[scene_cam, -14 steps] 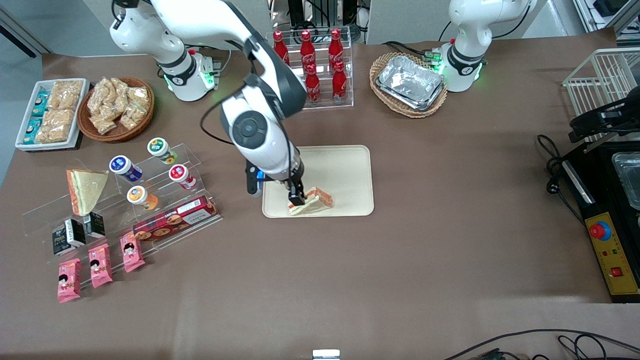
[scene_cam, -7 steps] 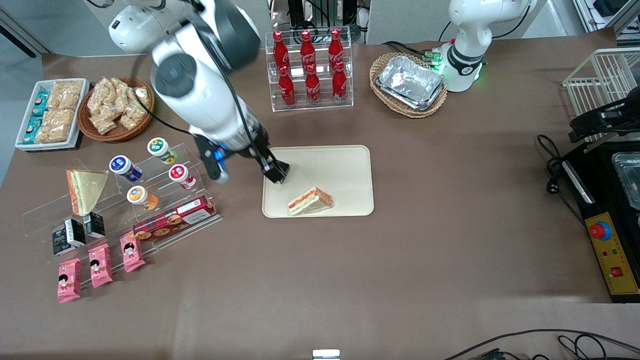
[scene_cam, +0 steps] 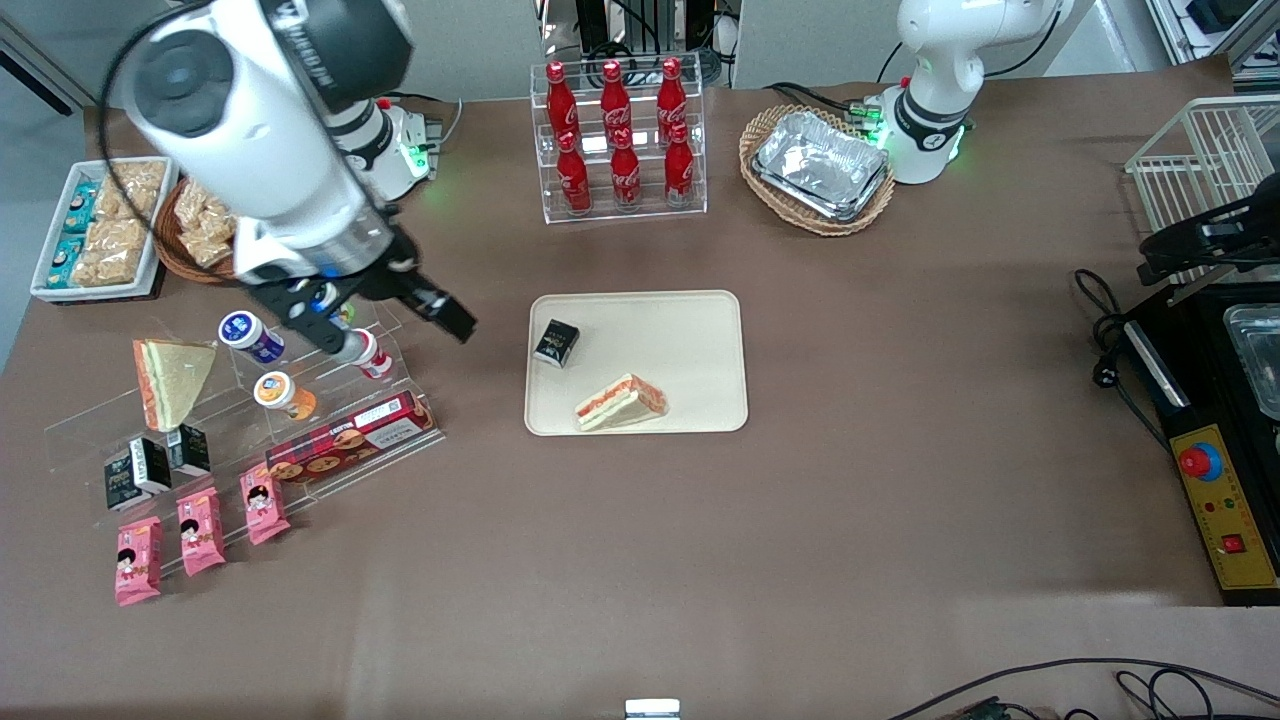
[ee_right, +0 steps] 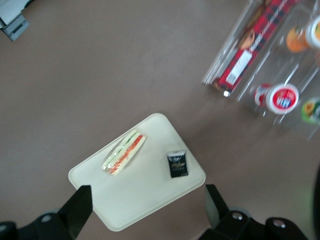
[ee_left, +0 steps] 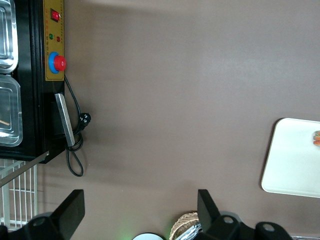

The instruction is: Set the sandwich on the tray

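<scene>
The sandwich (scene_cam: 620, 402), a clear-wrapped wedge with white bread and red-orange filling, lies on the cream-beige tray (scene_cam: 690, 335) near the tray's edge closest to the front camera. A small black box (scene_cam: 556, 342) lies on the tray too. My gripper (scene_cam: 455, 322) is open and empty, raised above the table between the tray and the acrylic shelf, apart from the sandwich. The right wrist view looks down between the open fingers (ee_right: 80, 206) of my gripper (ee_right: 147, 210) at the tray (ee_right: 145, 200), the sandwich (ee_right: 123, 152) and the black box (ee_right: 177, 163). The tray's edge shows in the left wrist view (ee_left: 295, 160).
An acrylic shelf (scene_cam: 300, 400) with yoghurt cups, a biscuit box and another sandwich (scene_cam: 172, 378) stands toward the working arm's end. A cola bottle rack (scene_cam: 620, 140), a wicker basket of foil trays (scene_cam: 818, 165) and a white snack tray (scene_cam: 95, 225) stand farther from the front camera.
My gripper let go of the sandwich, rose, and swung away from the tray toward the working arm's end. The sandwich stays on the tray. The black box has come into view.
</scene>
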